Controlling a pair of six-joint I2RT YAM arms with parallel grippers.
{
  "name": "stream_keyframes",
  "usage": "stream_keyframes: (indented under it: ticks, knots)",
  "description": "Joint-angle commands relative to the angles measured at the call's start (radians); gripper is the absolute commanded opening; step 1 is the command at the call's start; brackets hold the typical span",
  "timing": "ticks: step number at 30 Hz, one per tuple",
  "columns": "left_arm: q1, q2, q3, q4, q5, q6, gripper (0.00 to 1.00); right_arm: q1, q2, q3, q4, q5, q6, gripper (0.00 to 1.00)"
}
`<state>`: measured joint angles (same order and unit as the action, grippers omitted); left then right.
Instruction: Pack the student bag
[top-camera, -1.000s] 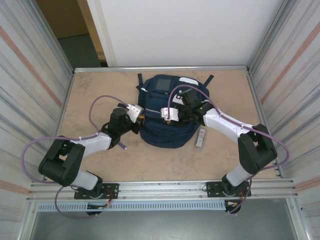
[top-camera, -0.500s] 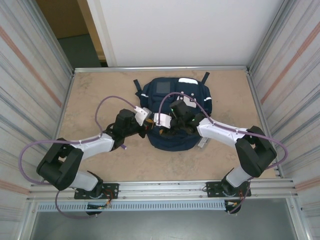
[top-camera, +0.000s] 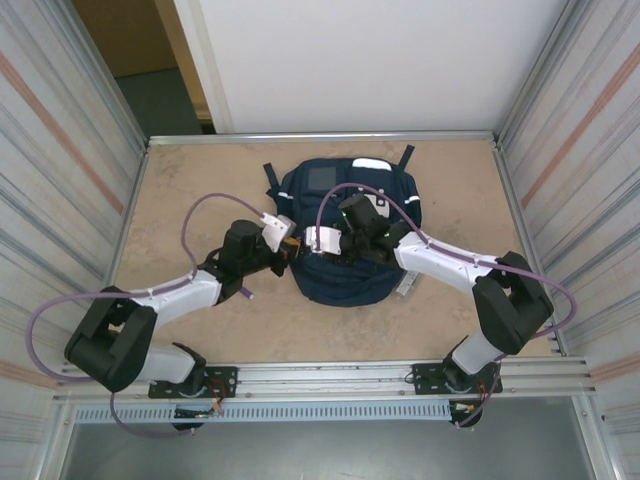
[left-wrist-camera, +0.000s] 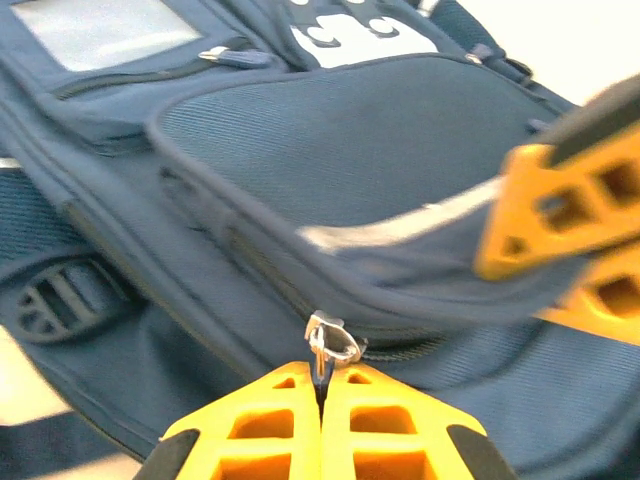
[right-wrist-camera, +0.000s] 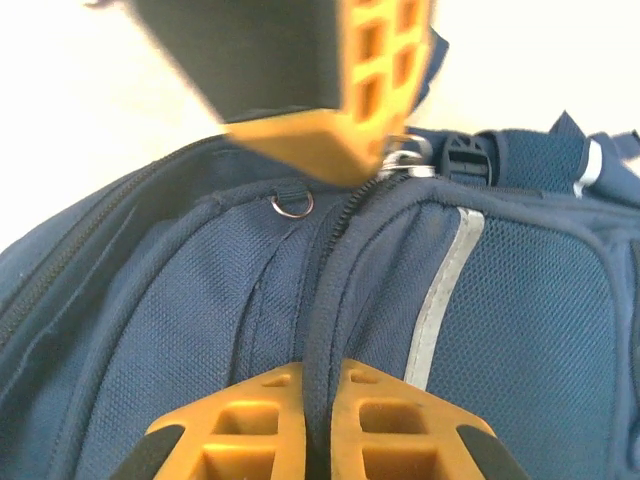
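Navy woven fabric with a fine ribbed weave makes up the student bag. It lies flat near the middle of the mottled beige table, between the two arms, with its dark straps toward the far wall. The left wrist view shows a rounded, padded front pocket with a pale grey rectangular patch and a white printed patch above it, and a black plastic buckle low on the side. The left gripper has orange latticed plastic fingers pressed tight together. Their tips pinch a small silver metal zipper pull that sits on the dark zipper line under the pocket. The right gripper is likewise closed, nipping a raised ridge of the bag's cloth along the zipper seam, and the fabric runs up from between its two fingers. Just beside that ridge on the right, a thin pale reflective stripe curves over a coarser mesh panel. A small metal ring hangs from a fabric loop left of the seam. From above, both grippers meet close together over the bag's left side, with the arms reaching in from either edge. Purple cables loop over each arm.
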<state>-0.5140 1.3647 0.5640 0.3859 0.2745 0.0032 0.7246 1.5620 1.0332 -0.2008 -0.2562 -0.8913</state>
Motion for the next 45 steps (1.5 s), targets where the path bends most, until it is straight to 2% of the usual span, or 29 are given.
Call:
stream_keyframes:
  ticks: [1,7,10,13,14,16,19,20,22,24,29,33,36,39,41,42,43,45]
  knots:
    - [0.093,0.069,0.063,0.003,-0.071,0.012,0.00,-0.001,-0.030,0.038,-0.225,-0.155,-0.201,0.00]
    - [0.144,0.140,0.082,0.057,-0.074,-0.004,0.00,0.003,-0.019,0.087,-0.318,-0.196,-0.246,0.00]
    - [0.151,0.189,0.142,-0.017,-0.069,0.007,0.00,0.021,0.002,0.109,-0.345,-0.186,-0.272,0.00]
    - [0.170,0.258,0.218,-0.092,-0.013,-0.012,0.00,0.038,0.019,0.139,-0.346,-0.169,-0.278,0.00]
    - [0.174,0.280,0.229,-0.094,-0.015,-0.026,0.02,0.036,0.020,0.147,-0.339,-0.167,-0.278,0.00]
    - [0.176,0.306,0.237,-0.097,-0.056,-0.049,0.13,0.034,0.021,0.162,-0.318,-0.142,-0.267,0.00]
    - [0.183,0.295,0.216,-0.098,-0.119,-0.068,0.16,0.029,0.016,0.199,-0.287,-0.064,-0.231,0.00]
    - [0.184,0.284,0.201,-0.095,-0.144,-0.076,0.18,0.025,0.011,0.203,-0.262,-0.042,-0.215,0.02]
    - [0.189,0.262,0.179,-0.078,-0.175,-0.085,0.22,0.005,0.004,0.202,-0.203,-0.009,-0.190,0.14]
    - [0.202,0.238,0.169,-0.085,-0.185,-0.113,0.25,-0.020,0.006,0.209,-0.148,0.015,-0.159,0.18]
    - [0.253,0.152,0.235,-0.330,-0.266,-0.380,0.41,-0.069,0.037,0.267,-0.121,0.032,-0.078,0.21]
    - [0.256,0.026,0.205,-0.459,-0.265,-0.526,0.48,-0.068,0.048,0.235,-0.060,0.101,-0.043,0.26]
    - [0.255,-0.057,0.197,-0.645,-0.275,-0.668,0.52,-0.071,0.050,0.201,-0.020,0.132,-0.005,0.28]
    - [0.256,-0.103,0.161,-0.742,-0.241,-0.735,0.54,-0.070,0.042,0.191,-0.006,0.143,0.040,0.31]
    - [0.255,-0.110,0.159,-0.854,-0.229,-0.776,0.54,-0.057,0.026,0.182,0.011,0.152,0.093,0.43]
    - [0.255,-0.107,0.161,-0.908,-0.231,-0.790,0.54,-0.046,0.013,0.171,0.031,0.156,0.122,0.91]
    - [0.254,-0.104,0.165,-0.963,-0.239,-0.817,0.54,-0.032,0.000,0.158,0.057,0.161,0.155,0.99]
    - [0.254,-0.093,0.165,-1.040,-0.258,-0.871,0.54,-0.006,-0.029,0.127,0.114,0.183,0.204,0.99]
